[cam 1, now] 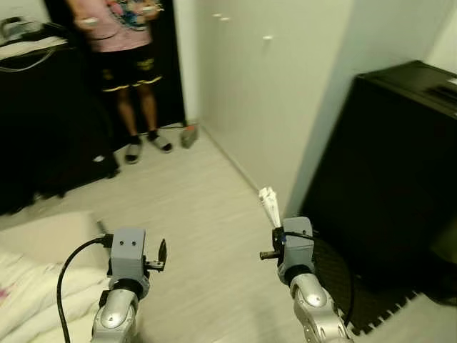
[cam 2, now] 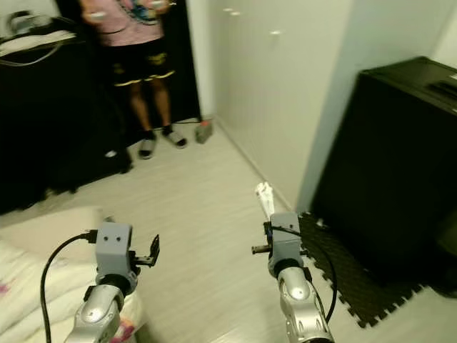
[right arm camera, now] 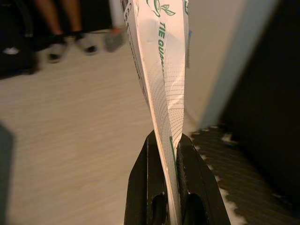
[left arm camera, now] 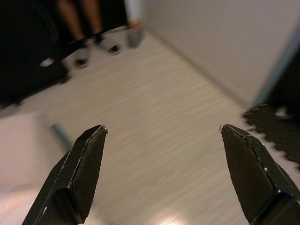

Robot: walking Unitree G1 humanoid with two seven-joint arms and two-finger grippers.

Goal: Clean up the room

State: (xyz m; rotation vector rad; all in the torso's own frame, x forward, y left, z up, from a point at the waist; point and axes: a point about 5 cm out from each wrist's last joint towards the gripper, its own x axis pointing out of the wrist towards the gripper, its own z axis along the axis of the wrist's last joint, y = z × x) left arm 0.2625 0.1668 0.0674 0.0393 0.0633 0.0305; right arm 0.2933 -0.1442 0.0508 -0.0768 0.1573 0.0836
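Note:
My right gripper (right arm camera: 166, 140) is shut on a flat white packet with green print (right arm camera: 161, 70), held up over the pale wood floor; the same packet (cam 1: 269, 204) sticks out ahead of the right arm in the eye views. My left gripper (left arm camera: 161, 129) is open with nothing between its fingers, raised over the floor beside the bed (cam 1: 28, 286). A small grey and orange object (cam 1: 189, 136) lies on the floor by the wall corner, near a person's feet.
A person (cam 1: 128, 50) in a pink top and black shorts stands at the back by dark furniture (cam 1: 43, 128). A white wardrobe wall (cam 1: 271, 86) runs along the right. A black cabinet (cam 1: 400, 164) stands on black foam mats (cam 1: 357, 300) at right.

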